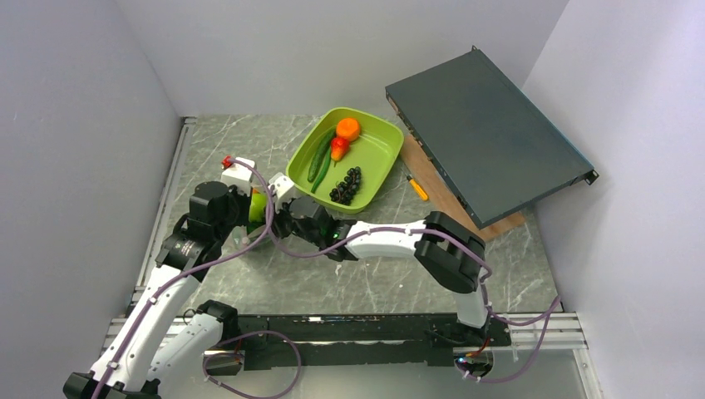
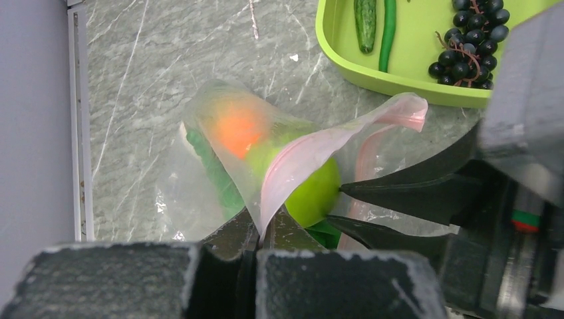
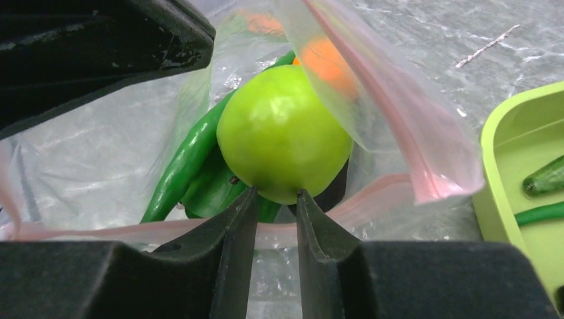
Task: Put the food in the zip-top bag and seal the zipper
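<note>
Item 1. The zip-top bag [image 2: 173, 193] is lying on the table [image 2: 166, 66] just beside the near left corner of the tray [image 2: 399, 83], with its mouth facing right. The zipper [image 2: 312, 149] is standing unsealed: one pink lip is being lifted and is curling over toward the tray, and the other is lying flat on the table.

Item 2. The left gripper [image 2: 261, 222] is pinching the lifted lip of the bag, its fingers pressed together on the plastic.

Item 3. The right gripper [image 3: 277, 194] is reaching into the bag's mouth. Its fingers are standing narrowly apart with nothing between them, and the tips are sitting right at the underside of the apple [image 3: 282, 133].

Item 4. The apple is resting in the bag's mouth, under the lifted lip. An orange [image 2: 238, 129] and a long green vegetable [image 3: 183, 163] are lying deeper inside the bag, farther from the tray.

Item 5. The tray is holding a second orange [image 1: 347, 128], a red pepper [image 1: 338, 148], a cucumber [image 2: 365, 23], a green pod [image 2: 388, 33] and the grapes [image 2: 472, 36].

Item 6. A screwdriver [image 1: 417, 188] is lying on the table just right of the tray. Beyond it, a dark flat case [image 1: 486, 133] is resting tilted on a wooden board [image 1: 432, 179].
</note>
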### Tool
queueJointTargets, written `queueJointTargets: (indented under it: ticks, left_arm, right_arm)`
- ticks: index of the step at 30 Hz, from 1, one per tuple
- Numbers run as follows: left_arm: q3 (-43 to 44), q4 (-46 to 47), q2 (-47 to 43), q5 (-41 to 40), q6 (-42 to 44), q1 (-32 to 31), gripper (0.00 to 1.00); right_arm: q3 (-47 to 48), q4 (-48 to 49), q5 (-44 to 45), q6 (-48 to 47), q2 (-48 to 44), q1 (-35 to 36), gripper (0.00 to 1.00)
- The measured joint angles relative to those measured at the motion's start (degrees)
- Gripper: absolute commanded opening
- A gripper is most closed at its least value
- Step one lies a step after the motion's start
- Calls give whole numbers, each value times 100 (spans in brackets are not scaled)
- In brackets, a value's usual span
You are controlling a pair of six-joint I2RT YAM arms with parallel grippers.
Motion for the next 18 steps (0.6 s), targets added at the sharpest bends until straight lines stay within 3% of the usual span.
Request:
queueJointTargets:
  ticks: [11,18]
  left_arm:
    - [0,0,-24,17,0,0,0]
    - [-2,2,-31,17,0,0,0]
  right_arm:
    - [1178,315,225,107,1257,-55,26]
    - [1113,568,424,136,1285,-72,37]
